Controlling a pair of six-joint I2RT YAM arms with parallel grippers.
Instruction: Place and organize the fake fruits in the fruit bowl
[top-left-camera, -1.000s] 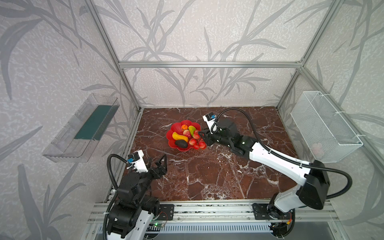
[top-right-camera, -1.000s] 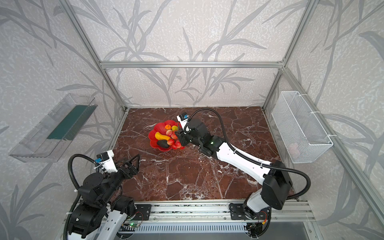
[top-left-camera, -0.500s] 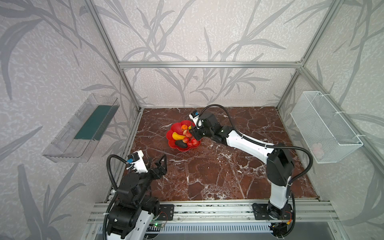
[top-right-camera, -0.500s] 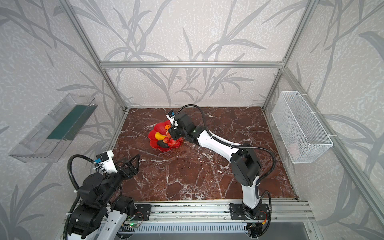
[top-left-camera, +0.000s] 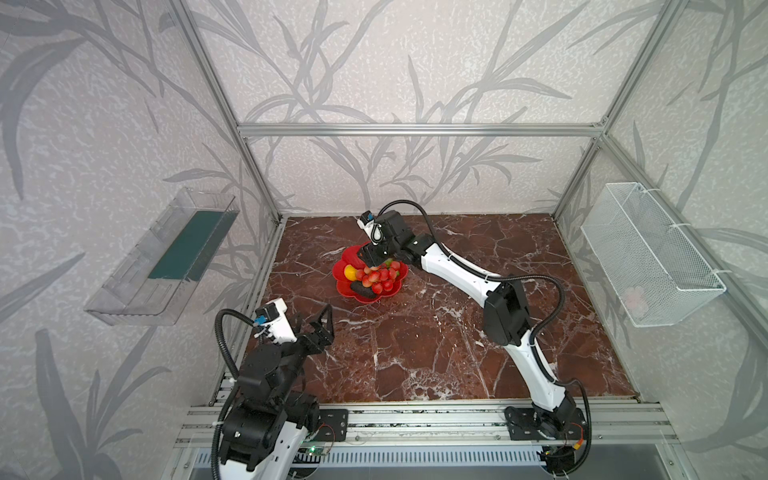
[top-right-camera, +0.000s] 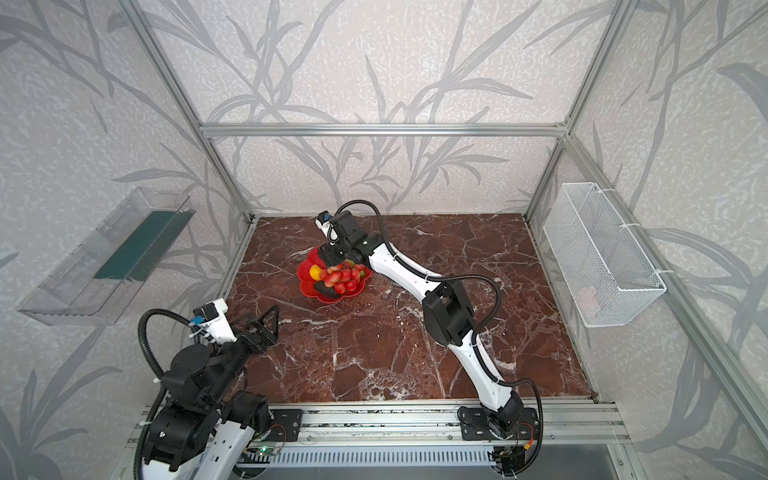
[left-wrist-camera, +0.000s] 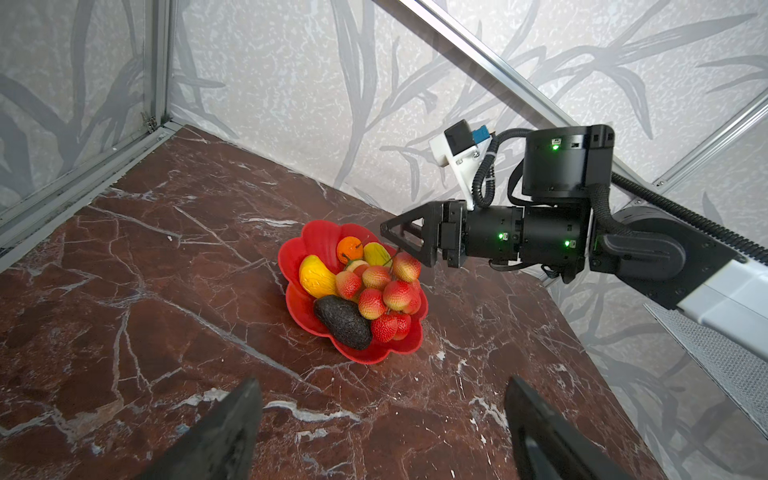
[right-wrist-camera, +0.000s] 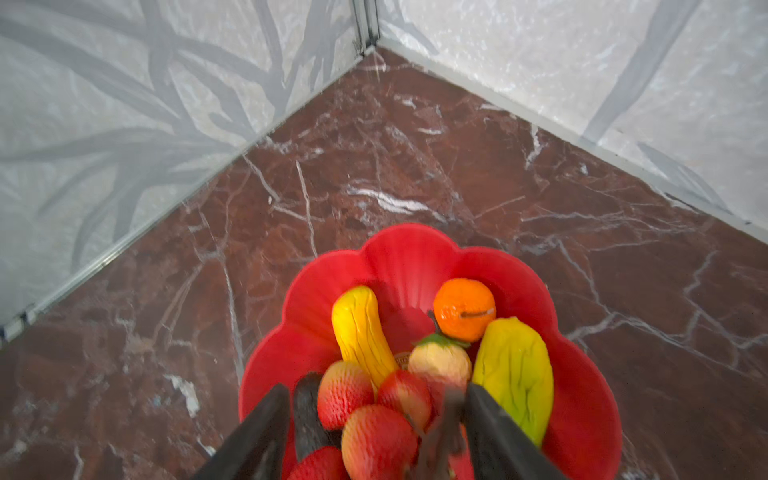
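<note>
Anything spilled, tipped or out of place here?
Nothing stands out. The fake fruits all sit inside the fruit bowl, upright on the marble floor; no fruit lies loose outside it.

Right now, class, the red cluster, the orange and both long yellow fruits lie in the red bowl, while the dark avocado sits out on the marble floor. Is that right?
Not quite. The dark avocado lies inside the red bowl too, against the red cluster, as the left wrist view shows. The orange and both long yellow fruits are in the bowl as stated.

The right end effector (right-wrist-camera: 374, 432) has opened, leaving the red cluster (left-wrist-camera: 384, 291) in the bowl (left-wrist-camera: 299, 245).
</note>
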